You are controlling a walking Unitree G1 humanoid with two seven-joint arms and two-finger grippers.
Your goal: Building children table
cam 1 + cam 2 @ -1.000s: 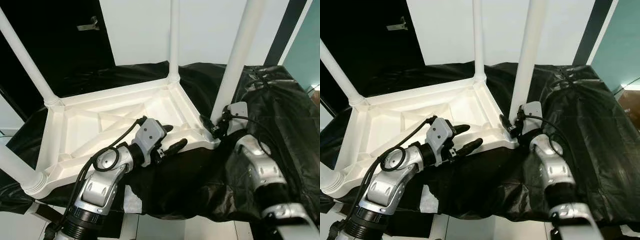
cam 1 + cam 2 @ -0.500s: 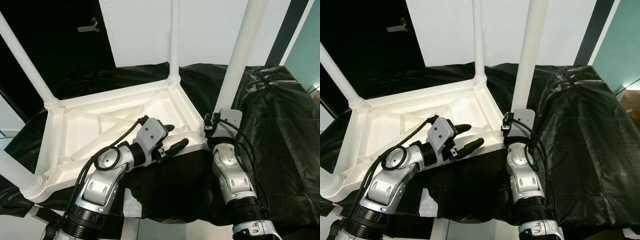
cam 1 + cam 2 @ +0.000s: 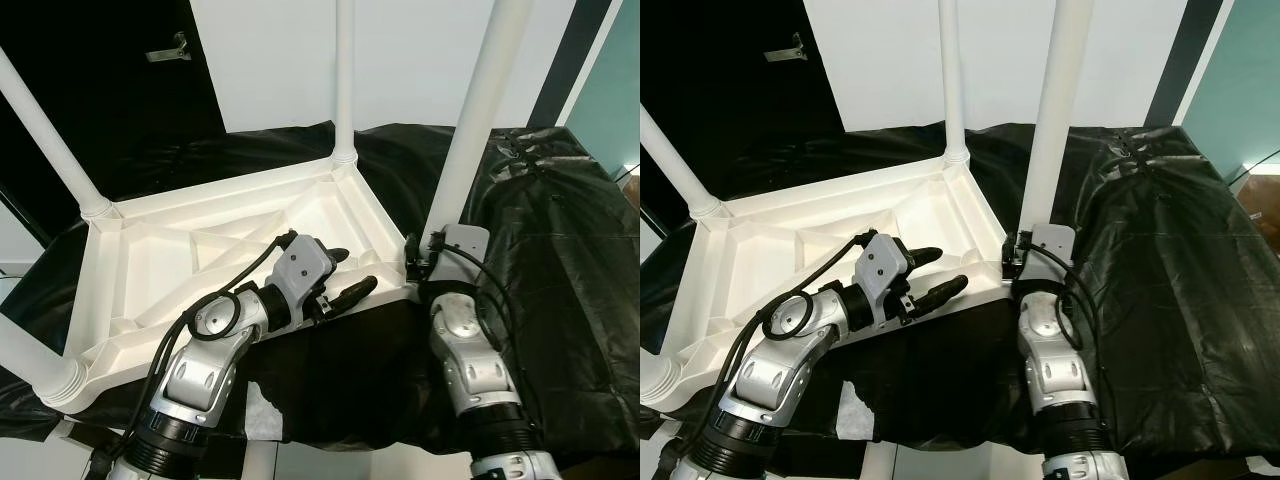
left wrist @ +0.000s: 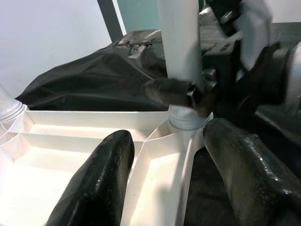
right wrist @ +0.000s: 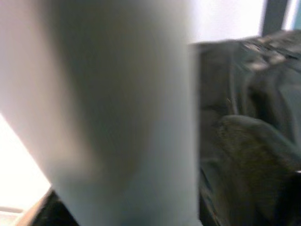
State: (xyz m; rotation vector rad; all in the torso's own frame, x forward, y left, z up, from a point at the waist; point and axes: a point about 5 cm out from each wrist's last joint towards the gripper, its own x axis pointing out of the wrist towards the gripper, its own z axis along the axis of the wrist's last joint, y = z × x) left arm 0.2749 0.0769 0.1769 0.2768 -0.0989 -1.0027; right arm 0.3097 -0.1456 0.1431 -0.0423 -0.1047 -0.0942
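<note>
Table (image 3: 200,250), white, ribbed, upside-down, 4 legs up; left gripper (image 3: 345,275) apart astride rim; right gripper (image 3: 412,262) unclear.

White children's table (image 3: 150,240), upturned on black sheeting (image 3: 560,250), four legs up. Left gripper (image 3: 352,272), fingers parted, straddles its near rim. Right gripper (image 3: 415,262) at the nearest right leg (image 3: 475,120).

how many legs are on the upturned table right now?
4: far-left leg, far-right leg, near-right leg by the right tool, near-left leg at the frame edge.
</note>
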